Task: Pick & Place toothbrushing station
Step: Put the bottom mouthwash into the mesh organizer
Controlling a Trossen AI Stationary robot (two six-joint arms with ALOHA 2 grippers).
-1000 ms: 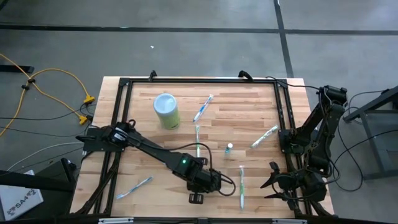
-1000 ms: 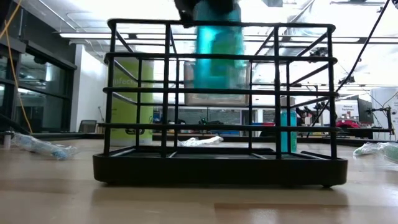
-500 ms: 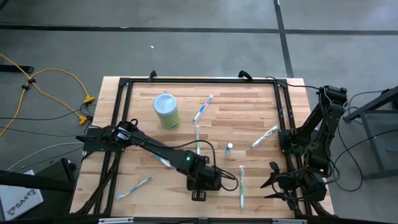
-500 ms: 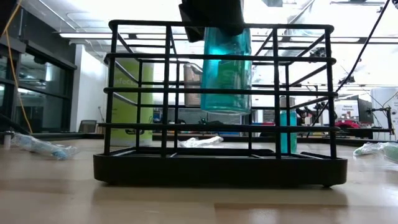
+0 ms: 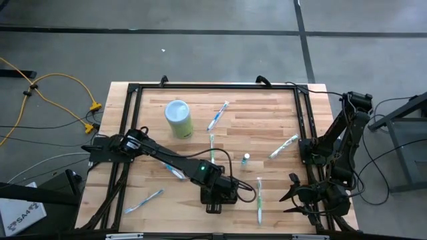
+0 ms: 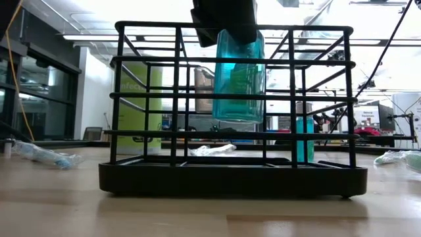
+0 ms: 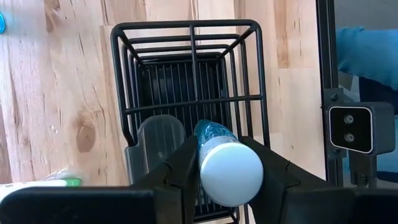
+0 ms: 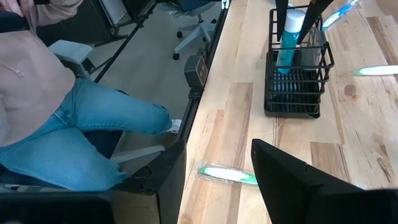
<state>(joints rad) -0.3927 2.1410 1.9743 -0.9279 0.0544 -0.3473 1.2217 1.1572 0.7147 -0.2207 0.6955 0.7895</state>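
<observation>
The toothbrushing station (image 6: pixel 230 179) is a black wire rack that rests on its flat base near the table's front edge. My left gripper (image 7: pixel 229 163) hangs over the rack (image 7: pixel 186 93), shut on a teal see-through bottle (image 6: pixel 238 79) with a white cap (image 7: pixel 231 174). The bottle's lower end hangs inside the rack, above its floor. In the high view the left gripper (image 5: pixel 217 195) covers most of the rack. My right gripper (image 5: pixel 293 194) waits open at the table's near right corner, with nothing between its fingers. My left gripper pinches the teal bottle at its top, just under the white cap (image 7: pixel 211 144), between its two fingers (image 7: pixel 184 167). The fingers come from above, slanting down. The bottle hangs upright below them, its lower end (image 6: pixel 238 115) inside the rack, clear of the rack's floor.
A pale green cylinder (image 5: pixel 179 119) stands at the far left. Several toothbrushes (image 5: pixel 217 115) (image 5: pixel 283 147) (image 5: pixel 259 200) and a small bottle (image 5: pixel 246 159) lie on the table. A black frame (image 5: pixel 213 85) borders the table. A seated person (image 8: pixel 74 124) is beyond the near edge.
My left gripper has sunk a little, and the teal bottle has gone deeper into the rack, with a slight shift toward the table's right edge. The bottle stays upright in the hold.
</observation>
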